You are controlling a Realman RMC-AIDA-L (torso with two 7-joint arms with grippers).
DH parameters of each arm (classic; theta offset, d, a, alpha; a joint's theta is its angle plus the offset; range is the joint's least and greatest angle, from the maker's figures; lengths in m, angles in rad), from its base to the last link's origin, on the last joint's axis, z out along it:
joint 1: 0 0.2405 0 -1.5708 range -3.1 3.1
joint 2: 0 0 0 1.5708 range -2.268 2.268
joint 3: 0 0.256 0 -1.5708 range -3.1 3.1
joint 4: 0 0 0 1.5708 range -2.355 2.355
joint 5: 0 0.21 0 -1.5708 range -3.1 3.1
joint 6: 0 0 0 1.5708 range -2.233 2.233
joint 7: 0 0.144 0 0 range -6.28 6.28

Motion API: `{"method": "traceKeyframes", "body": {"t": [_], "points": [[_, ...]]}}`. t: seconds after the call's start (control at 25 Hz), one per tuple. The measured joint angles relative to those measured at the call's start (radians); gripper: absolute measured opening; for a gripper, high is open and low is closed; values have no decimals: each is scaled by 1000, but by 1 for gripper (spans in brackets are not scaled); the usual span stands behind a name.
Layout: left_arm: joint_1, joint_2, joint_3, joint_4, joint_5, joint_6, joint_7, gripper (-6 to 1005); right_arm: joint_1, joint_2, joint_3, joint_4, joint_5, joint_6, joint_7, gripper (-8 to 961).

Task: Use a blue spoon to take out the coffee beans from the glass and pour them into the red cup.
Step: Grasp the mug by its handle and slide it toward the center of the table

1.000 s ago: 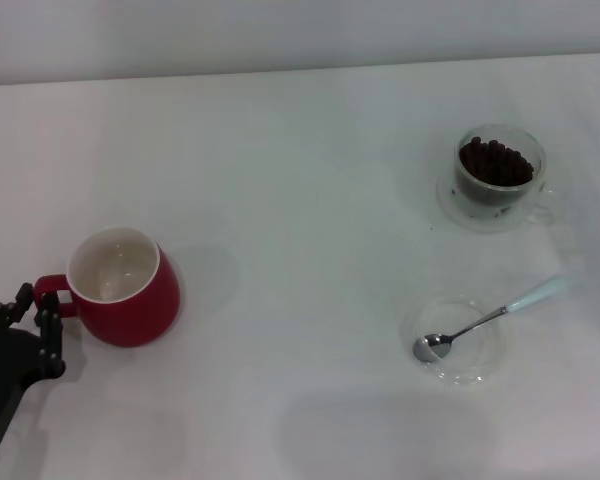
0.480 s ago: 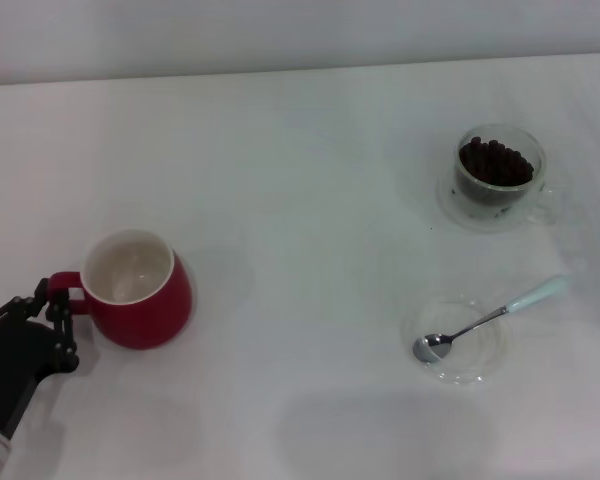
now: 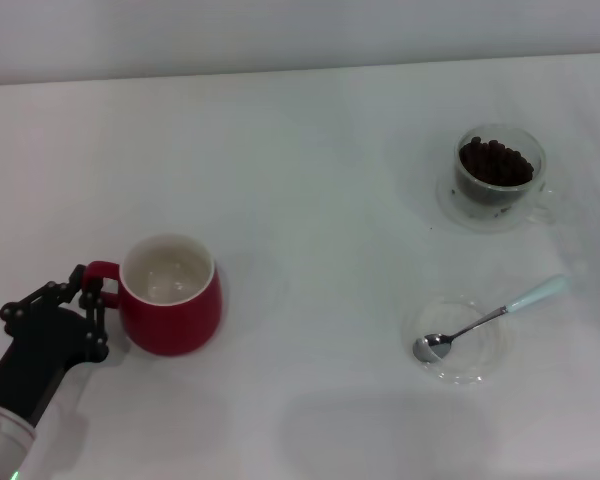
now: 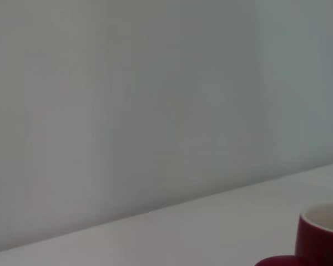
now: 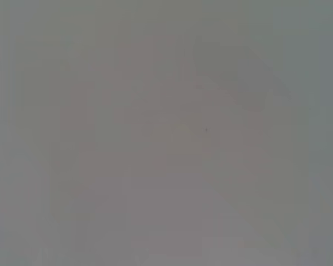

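Our left gripper, clenched on the handle of the red cup, has dragged it rightward toward the glass and blue spoon, shortening the coming pour.

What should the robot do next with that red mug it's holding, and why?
Probably carry the red cup farther toward the glass. The left gripper is shut on its handle, yet the coffee beans and the blue spoon lie well off to the robot's right.
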Motion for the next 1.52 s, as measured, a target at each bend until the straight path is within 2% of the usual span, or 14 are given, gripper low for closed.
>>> {"method": "traceKeyframes", "body": {"t": [0.32,1.08,1.52], "points": [[-50,-1,0,2,51,-44,0,102,-2,0,0,4,0,0,0,831],[-244,-5,-1,3,204,-204,0,93,-2,0,0,6,0,-5,0,828],[-299,-5,-3,6,256,-258,-1,92,-1,0,0,6,0,-7,0,826]]}}
